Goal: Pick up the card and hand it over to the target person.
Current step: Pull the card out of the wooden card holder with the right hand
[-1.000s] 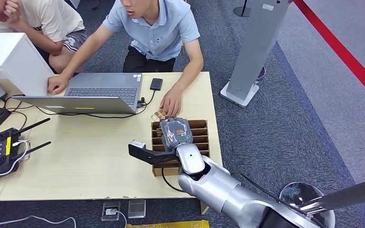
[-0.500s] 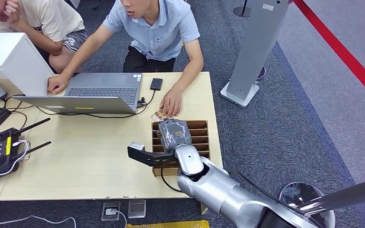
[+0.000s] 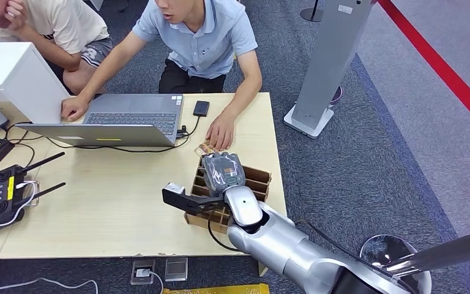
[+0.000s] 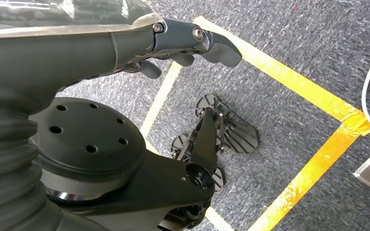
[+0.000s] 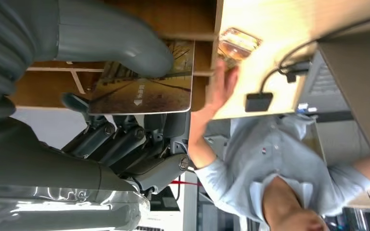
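The right arm (image 3: 281, 242) reaches forward from the lower edge of the head view, silver forearm angled up toward the table, wrist bent so the right hand (image 3: 223, 170) points down, its grey ribbed back facing the camera. In the right wrist view the thick grey thumb (image 5: 125, 41) and darker fingers (image 5: 120, 137) pinch a card (image 5: 144, 89) between them. The left hand (image 4: 173, 45) hangs over the floor, fingers loosely curled, holding nothing.

On my right wrist feed, the right hand (image 5: 101, 91) pinches the card (image 5: 144, 89) between thumb and fingers (image 5: 120, 137), over the wooden slotted box (image 5: 183, 19). A person's hand (image 5: 221, 86) rests on the tabletop (image 5: 279, 24).
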`<control>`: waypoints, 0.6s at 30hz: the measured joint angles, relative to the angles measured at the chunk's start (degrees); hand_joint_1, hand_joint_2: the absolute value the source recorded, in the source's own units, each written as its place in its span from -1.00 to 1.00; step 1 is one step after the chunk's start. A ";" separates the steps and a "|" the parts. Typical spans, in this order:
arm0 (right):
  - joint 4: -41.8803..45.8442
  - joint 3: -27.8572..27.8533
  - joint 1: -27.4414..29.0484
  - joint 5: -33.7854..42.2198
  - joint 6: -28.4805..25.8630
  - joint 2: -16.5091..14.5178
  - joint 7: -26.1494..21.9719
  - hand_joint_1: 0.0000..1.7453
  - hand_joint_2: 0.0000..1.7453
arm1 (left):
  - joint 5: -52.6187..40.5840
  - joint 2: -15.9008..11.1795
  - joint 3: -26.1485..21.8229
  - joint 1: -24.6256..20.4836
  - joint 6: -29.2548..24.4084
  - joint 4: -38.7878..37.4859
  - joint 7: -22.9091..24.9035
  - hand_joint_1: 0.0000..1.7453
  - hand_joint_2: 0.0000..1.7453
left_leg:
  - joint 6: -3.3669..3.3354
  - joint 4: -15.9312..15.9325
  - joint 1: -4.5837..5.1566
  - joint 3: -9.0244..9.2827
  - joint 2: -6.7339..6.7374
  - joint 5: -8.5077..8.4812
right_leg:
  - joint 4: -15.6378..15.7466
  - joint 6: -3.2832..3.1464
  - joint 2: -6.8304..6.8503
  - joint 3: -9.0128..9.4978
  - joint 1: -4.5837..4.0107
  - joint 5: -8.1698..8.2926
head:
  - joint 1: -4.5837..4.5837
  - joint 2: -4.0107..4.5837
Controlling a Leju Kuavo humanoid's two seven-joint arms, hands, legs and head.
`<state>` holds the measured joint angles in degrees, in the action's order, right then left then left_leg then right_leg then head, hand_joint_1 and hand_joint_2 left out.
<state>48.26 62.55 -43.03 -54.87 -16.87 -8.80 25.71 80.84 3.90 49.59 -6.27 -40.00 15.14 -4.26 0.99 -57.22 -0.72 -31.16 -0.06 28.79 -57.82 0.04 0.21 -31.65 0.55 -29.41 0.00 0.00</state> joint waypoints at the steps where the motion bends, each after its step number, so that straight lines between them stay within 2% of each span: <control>1: 0.86 0.00 -0.07 -0.08 -0.13 0.14 -0.14 1.00 1.00 | 0.05 0.01 -0.01 0.00 0.00 -0.02 -0.04 -1.00 1.00 | 0.00 -0.03 0.00 -0.02 0.00 0.02 | -0.02 0.01 0.00 -0.01 0.00 -0.01 | 0.00 0.00; 18: 13.33 0.02 -1.46 -2.39 -1.41 2.76 -1.49 1.00 1.00 | 0.42 0.77 0.10 -0.35 0.00 -1.24 -0.45 -1.00 1.00 | -0.01 -0.05 0.00 -0.03 -0.06 0.01 | -0.02 0.02 0.06 -0.01 0.00 -0.02 | 0.00 0.00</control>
<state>61.59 62.57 -44.48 -57.26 -18.28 -6.04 24.22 81.26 4.67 49.69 -6.63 -40.00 13.89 -4.71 0.99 -57.27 -0.72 -31.19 -0.12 28.80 -57.84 0.06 0.27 -31.66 0.55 -29.44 0.00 0.00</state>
